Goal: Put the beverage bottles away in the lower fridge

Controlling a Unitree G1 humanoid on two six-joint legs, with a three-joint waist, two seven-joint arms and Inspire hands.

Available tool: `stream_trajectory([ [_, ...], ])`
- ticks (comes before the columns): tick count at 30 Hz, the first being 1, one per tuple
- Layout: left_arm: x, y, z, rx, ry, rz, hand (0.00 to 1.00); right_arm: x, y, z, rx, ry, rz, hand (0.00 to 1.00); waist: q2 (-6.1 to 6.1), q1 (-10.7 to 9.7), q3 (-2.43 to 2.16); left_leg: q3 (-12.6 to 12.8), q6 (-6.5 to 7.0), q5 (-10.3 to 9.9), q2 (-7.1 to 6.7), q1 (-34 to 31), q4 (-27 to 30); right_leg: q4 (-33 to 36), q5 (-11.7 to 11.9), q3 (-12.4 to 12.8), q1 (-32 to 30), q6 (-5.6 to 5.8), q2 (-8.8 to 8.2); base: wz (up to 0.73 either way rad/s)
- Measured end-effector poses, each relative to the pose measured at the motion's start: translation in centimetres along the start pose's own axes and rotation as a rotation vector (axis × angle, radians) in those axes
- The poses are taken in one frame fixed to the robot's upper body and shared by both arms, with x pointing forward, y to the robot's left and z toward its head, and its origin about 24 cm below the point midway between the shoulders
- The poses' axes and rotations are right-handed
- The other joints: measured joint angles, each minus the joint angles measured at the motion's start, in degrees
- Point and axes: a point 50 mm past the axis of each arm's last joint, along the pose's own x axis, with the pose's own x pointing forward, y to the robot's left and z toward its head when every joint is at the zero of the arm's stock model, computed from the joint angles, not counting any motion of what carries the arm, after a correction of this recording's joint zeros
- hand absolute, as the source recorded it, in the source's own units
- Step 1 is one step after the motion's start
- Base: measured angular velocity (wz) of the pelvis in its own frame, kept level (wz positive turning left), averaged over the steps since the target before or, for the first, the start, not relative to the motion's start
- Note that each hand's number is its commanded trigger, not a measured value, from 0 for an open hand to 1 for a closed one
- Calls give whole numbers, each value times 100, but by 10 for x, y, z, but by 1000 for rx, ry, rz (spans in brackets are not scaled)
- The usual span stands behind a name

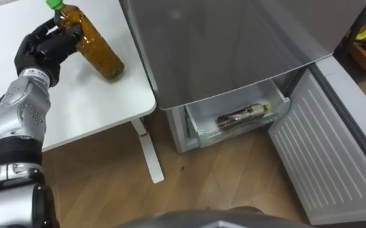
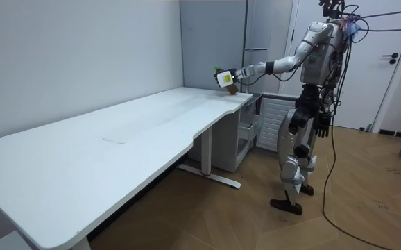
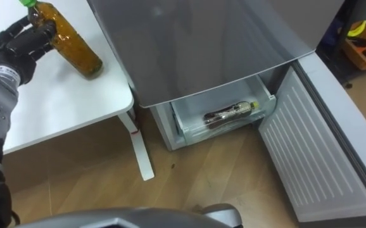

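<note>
Over table (image 1: 75, 101), left fingers (image 1: 44, 41) round bottle (image 1: 99, 50)

Two drink bottles (image 1: 98, 49) (image 1: 241, 115), one white table (image 1: 100, 107), one fridge (image 1: 233, 44)

Black robot hand (image 1: 44, 47) on a silver, screw-dotted forearm with black joints.

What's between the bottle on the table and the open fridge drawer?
In the left eye view, only bare table, its white leg and floor separate the bottle from the drawer.
</note>
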Motion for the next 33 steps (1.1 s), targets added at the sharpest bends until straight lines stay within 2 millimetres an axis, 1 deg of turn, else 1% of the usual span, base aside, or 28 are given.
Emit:
stream_trajectory([
  [14,0,-2,-4,11,24,-5,100,0,-1,1,-1,-2,-15,0,5,-87,4,2,13,-12,1,2,1,73,1,67,-11,-1,8,0],
  [18,0,-1,-5,10,27,-4,100,0,0,5,-2,-12,-19,0,-24,-89,21,2,16,-15,1,1,-1,91,1,68,-12,0,7,0],
  [22,1,-2,-5,9,27,-8,100,0,-1,7,-3,-23,-28,0,-41,-82,19,0,15,-14,0,-2,3,91,1,66,-29,0,7,0],
  [24,1,-3,-5,-7,28,-13,100,0,-1,7,-5,-26,-28,0,-55,-87,27,-3,14,-13,-1,0,0,61,1,65,0,0,11,0],
  [26,1,-4,-6,-2,31,-17,100,0,0,8,-6,-28,-25,0,-64,-83,21,-12,14,-12,-1,3,5,33,1,62,-5,0,14,0],
  [29,1,-7,-6,-21,33,-29,100,0,3,11,-25,-35,-18,0,-83,-84,7,-12,11,-10,0,2,33,30,1,57,-20,0,13,0],
  [33,0,-16,-5,-46,28,-41,100,-2,7,25,-39,-73,-5,0,-96,-48,1,-30,11,-13,5,-63,73,38,2,3,-47,0,5,3],
])
